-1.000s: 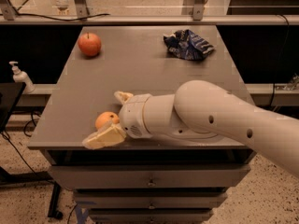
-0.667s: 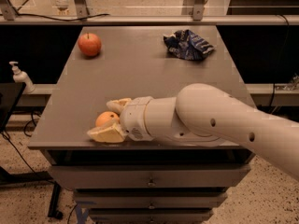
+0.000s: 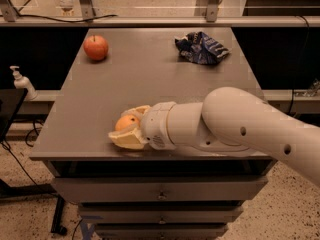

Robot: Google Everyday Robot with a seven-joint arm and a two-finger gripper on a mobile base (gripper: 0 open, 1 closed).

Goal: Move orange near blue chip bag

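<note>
My gripper (image 3: 120,125) is at the near left of the grey table (image 3: 150,84), fingers clamped on the orange (image 3: 127,121). The blue chip bag (image 3: 201,47) lies far right, well apart; red apple (image 3: 95,47) far left. Drawers (image 3: 160,194) below, speckled floor (image 3: 20,184)

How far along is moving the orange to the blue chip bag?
Reach looks done: the gripper is around the orange near the table's front edge. In hand: the grasp, fingers closed on it. Left: carrying it to the chip bag, far right.
</note>
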